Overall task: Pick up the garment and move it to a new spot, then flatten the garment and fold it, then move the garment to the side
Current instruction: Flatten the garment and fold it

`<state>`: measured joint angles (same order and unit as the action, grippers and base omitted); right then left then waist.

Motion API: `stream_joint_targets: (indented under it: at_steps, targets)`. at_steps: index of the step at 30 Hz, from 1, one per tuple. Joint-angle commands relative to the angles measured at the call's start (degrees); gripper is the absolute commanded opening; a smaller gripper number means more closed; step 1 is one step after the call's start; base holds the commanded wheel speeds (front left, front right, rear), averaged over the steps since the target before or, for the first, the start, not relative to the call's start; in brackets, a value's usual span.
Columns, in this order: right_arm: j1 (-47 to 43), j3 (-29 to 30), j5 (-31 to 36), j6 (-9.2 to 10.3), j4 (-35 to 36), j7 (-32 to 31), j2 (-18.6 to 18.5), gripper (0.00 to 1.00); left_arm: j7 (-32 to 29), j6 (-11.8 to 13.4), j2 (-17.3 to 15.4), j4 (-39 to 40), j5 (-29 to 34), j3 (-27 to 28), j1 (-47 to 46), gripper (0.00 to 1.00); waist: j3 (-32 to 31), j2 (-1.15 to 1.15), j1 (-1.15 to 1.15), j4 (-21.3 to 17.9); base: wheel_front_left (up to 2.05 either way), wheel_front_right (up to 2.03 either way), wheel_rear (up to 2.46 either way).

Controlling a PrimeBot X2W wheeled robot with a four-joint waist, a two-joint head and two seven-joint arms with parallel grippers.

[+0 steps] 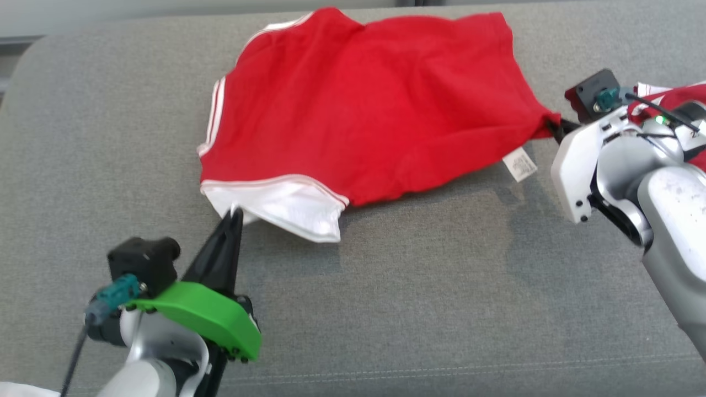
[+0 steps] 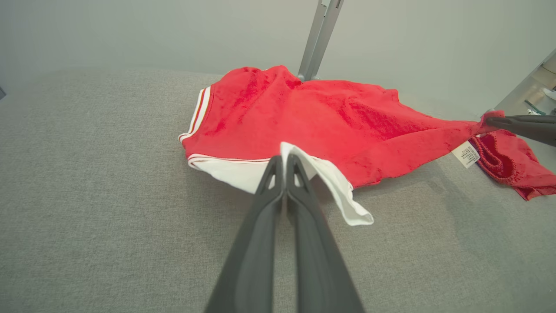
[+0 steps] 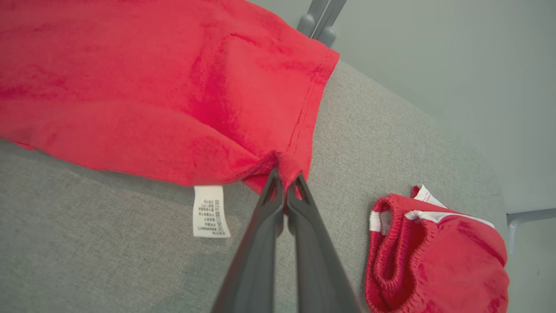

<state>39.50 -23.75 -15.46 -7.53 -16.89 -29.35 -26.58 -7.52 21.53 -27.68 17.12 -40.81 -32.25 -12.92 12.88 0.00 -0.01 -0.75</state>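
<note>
The garment (image 1: 375,105) is a red shirt with white trim, spread across the grey cushion (image 1: 419,309). My left gripper (image 1: 236,212) is shut on its white sleeve corner at the near left; the wrist view shows the white fabric (image 2: 304,163) pinched between the closed left gripper (image 2: 284,157). My right gripper (image 1: 553,125) is shut on the red hem corner at the right, and the right wrist view shows the bunched hem (image 3: 284,167) caught in the right gripper (image 3: 285,174). A white care label (image 1: 519,165) hangs near that corner. The cloth is stretched between the two grips.
A second red piece with an elastic waistband (image 3: 434,256) lies crumpled on the cushion to the right, partly behind my right arm (image 1: 678,99). Grey metal legs (image 2: 319,39) stand behind the cushion's far edge. Bare cushion stretches in front of the shirt.
</note>
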Motion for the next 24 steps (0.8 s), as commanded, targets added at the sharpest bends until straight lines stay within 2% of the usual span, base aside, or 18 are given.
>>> stream_joint_targets:
  at_steps: [1,7,17,24]
  targets:
    - [-2.0,0.5,-0.5,0.09,1.1,-1.2,-0.6,0.00,-0.3,0.5,-0.2,-0.4,-0.3,-0.6,1.6,0.00,-2.7,0.00,0.01,1.5,0.00,0.00,0.00]
    - [-8.9,1.6,-0.6,0.09,5.0,-6.3,-1.6,0.00,-1.8,1.9,0.3,-2.3,-1.8,-2.6,6.9,0.00,-5.0,0.00,0.01,2.5,0.00,0.00,0.00]
    - [-19.4,4.7,-0.8,0.09,8.6,-11.8,-1.8,0.00,-6.9,3.1,-2.2,-2.2,-5.3,-5.4,15.0,0.00,-8.0,0.00,0.01,3.9,0.00,0.00,0.00]
    - [-26.4,6.4,-2.9,0.09,12.5,-17.8,-2.1,0.00,-10.9,3.5,-4.4,-0.2,-7.6,-6.5,17.7,0.00,-9.4,0.00,0.01,4.2,0.00,0.00,0.00]
